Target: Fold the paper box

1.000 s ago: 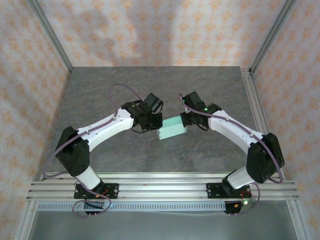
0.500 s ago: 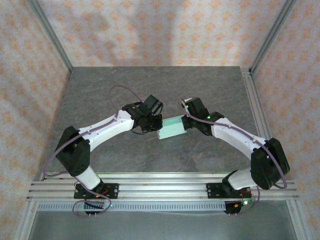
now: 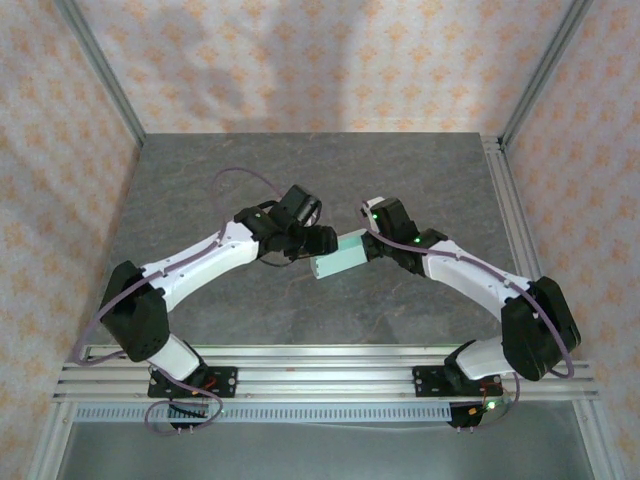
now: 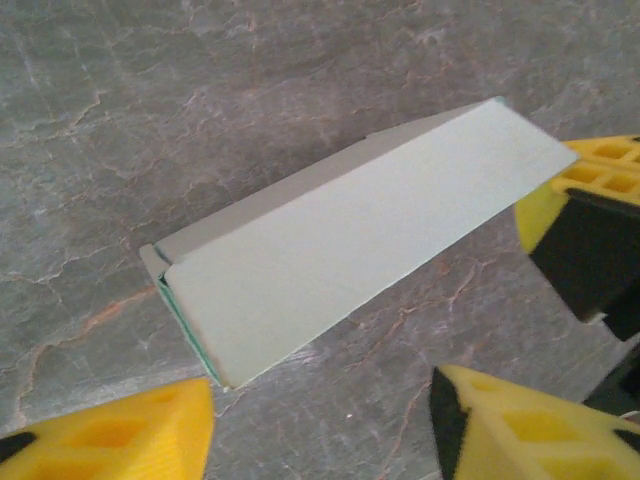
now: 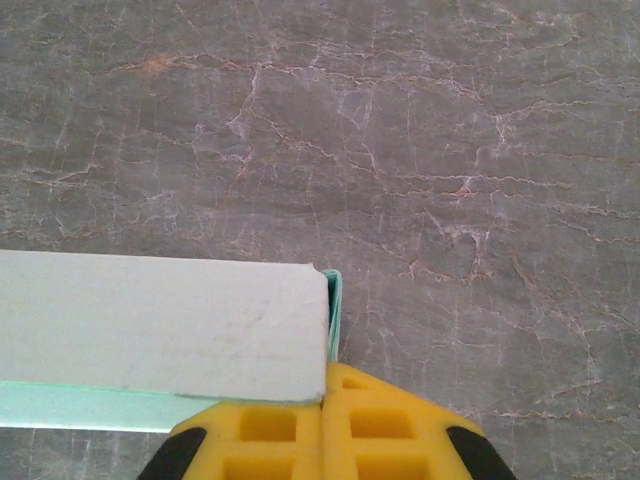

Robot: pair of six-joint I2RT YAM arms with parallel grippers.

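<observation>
The paper box (image 3: 339, 259) is a slim pale mint box, closed up, lying slantwise between the two arms at mid table. My right gripper (image 3: 367, 247) is shut on its right end; in the right wrist view the yellow fingers (image 5: 280, 430) meet at the box's end flap (image 5: 333, 310). My left gripper (image 3: 320, 243) is open at the box's left end. In the left wrist view the box (image 4: 350, 240) lies just beyond the left gripper (image 4: 320, 440), with nothing between its fingers. The right gripper (image 4: 585, 225) shows at the box's far end.
The grey stone-patterned tabletop (image 3: 220, 190) surrounds the arms. Aluminium frame rails run along the right side (image 3: 505, 200) and the near edge (image 3: 320, 375). Patterned walls close in the back and sides.
My left gripper has opened and let go of the box's left end, drawing back slightly. The right gripper stays shut on the box's right end and has shifted it a little leftward.
</observation>
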